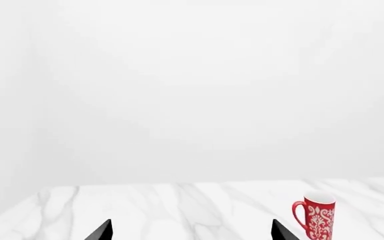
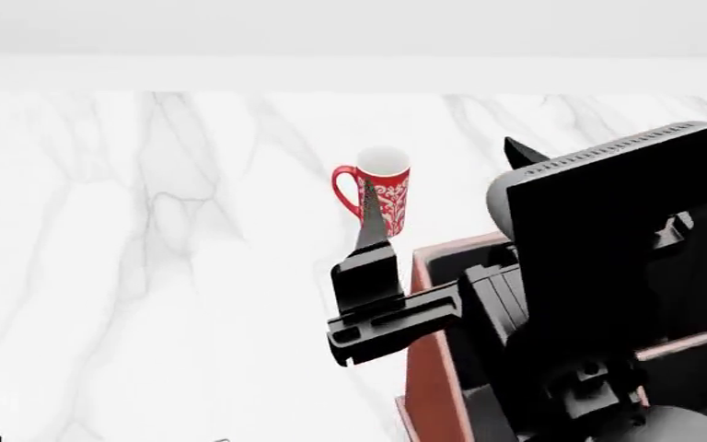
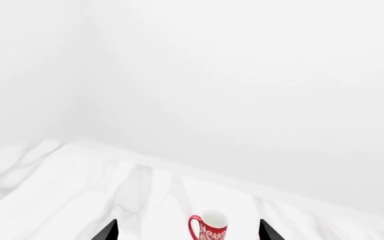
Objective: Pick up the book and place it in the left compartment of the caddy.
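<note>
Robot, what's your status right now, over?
Both pincers open, empty: left, right. Book not in view. Right arm over caddy, hiding its compartments. Mug beyond it.

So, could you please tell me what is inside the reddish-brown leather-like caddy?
In the head view, the robot's black right arm covers most of the reddish-brown leather-like caddy, so only its rim and wall show. Its contents, and any book, cannot be seen.

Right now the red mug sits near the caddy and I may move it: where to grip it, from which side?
Probably across the straight body of the mug, coming from its right, opposite the handle. It stands upright with the handle pointing left in the head view, so that wall is bare for the fingers.
</note>
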Tool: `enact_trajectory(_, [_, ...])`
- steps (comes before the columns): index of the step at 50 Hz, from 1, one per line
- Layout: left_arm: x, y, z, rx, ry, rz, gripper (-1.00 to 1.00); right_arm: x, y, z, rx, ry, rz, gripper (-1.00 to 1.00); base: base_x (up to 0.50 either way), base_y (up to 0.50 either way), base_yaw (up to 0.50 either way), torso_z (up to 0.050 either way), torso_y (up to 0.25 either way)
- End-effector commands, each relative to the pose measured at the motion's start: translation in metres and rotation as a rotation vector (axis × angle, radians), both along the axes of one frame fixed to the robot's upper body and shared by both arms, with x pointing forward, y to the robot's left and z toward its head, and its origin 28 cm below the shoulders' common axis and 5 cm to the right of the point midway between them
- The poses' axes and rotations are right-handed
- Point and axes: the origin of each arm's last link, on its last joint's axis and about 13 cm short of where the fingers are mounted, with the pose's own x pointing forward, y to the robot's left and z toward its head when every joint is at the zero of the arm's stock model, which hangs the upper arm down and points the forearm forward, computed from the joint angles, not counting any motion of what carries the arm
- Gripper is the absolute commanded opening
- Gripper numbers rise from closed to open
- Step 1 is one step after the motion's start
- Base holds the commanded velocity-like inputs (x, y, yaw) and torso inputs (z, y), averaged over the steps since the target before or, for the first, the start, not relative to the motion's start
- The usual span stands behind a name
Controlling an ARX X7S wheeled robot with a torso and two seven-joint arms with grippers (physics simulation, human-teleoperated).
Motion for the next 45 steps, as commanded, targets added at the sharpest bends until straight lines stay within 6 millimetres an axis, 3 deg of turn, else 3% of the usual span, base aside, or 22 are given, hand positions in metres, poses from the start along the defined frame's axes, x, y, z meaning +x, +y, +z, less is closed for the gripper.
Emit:
enact_trajectory(1, [0.003,0.005,0.004,0.002,-0.013,0.012,1.00,0.017,-0.002,0.032,-0.069,0.024,0.085,1.00,0.00,0.00,0.00,0.000,0.000])
enact_trajectory(15, [0.007,0.011,0.007,-0.005,-0.016,0.040,1.00,0.026,0.013,0.051,-0.293,0.124,0.404,1.00,0.00,0.00,0.00,0.000,0.000])
enact_trajectory(32, [0.013,0.019,0.011,-0.008,-0.020,0.070,1.00,0.035,0.021,0.051,-0.448,0.249,0.699,1.00,0.00,0.00,0.00,0.000,0.000])
enact_trajectory(45, [0.012,0.022,0.013,-0.008,-0.029,0.074,1.00,0.048,0.028,0.043,-0.447,0.341,0.836,1.00,0.00,0.00,0.00,0.000,0.000])
